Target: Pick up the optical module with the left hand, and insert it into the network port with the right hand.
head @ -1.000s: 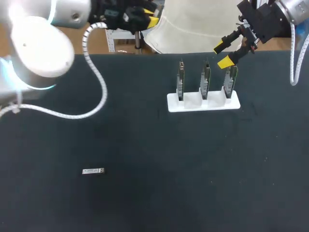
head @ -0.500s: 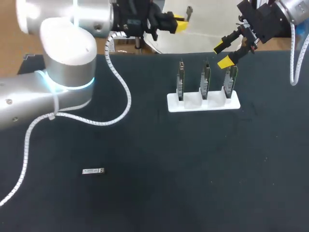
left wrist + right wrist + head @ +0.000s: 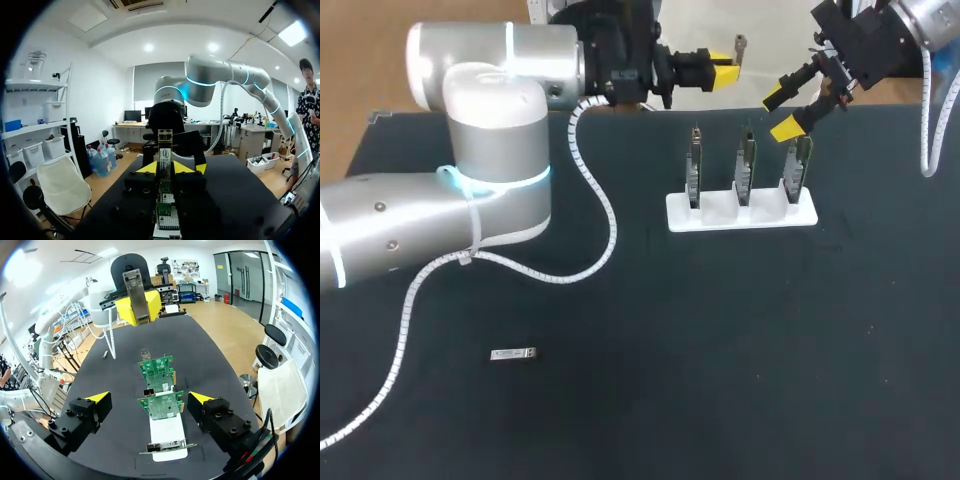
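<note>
The left arm has swung farther right along the worktop's (image 3: 720,350) far edge, carrying its left tool (image 3: 715,68) toward the right tool (image 3: 779,112), which has held its place above the rack. The left tool pinches the optical module (image 3: 741,43) between its yellow tips. The module is a slim silvery bar with a printed label on one face, and it juts up from the fingertips with its long axis running across the fingers. It hangs in the air over the far edge, apart from the right tool and to that tool's left, with the gap between them open. The right tool is spread wide and holds nothing, poised over the rightmost of three green network cards (image 3: 747,160) standing upright in a white rack (image 3: 740,215). Seen from the right wrist, a metal network port (image 3: 146,353) sits at a card's edge, under and ahead of the spread fingers. The right arm looks the nearer for the hand-over. A second silvery module (image 3: 513,354) lies flat on the near-left worktop, well apart from both tools.
</note>
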Robot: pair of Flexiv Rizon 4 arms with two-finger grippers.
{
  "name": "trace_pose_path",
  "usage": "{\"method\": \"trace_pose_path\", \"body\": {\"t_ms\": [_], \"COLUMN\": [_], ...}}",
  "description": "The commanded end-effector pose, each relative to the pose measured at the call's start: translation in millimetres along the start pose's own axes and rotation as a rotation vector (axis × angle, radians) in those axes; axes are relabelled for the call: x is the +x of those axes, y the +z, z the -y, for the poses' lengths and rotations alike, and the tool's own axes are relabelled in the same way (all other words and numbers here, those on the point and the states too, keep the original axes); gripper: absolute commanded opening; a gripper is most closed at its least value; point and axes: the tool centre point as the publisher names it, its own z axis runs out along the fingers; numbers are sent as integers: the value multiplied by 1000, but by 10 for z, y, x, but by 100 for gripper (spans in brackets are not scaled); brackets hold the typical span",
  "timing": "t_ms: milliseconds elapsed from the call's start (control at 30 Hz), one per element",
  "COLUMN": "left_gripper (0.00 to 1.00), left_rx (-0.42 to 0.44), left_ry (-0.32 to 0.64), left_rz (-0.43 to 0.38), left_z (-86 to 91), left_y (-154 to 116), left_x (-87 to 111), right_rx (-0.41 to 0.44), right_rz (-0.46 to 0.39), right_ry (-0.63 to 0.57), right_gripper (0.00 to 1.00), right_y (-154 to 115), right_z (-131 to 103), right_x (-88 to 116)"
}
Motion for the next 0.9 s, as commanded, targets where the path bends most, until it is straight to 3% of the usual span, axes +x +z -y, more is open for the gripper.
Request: {"method": "trace_pose_path", "body": {"t_ms": [33,900], "left_gripper": [0,0], "left_rx": [10,99], "left_ry": [-3,-13], "left_rz": [7,-2], "left_z": [4,255], "left_y": [34,248], "left_x": [54,271], "right_rx": [4,4], "right_rz": [0,0], "right_ry": [0,0], "right_gripper": [100,100], "right_y": [4,4], "right_z": [-13,-13], "right_x": [0,0]}}
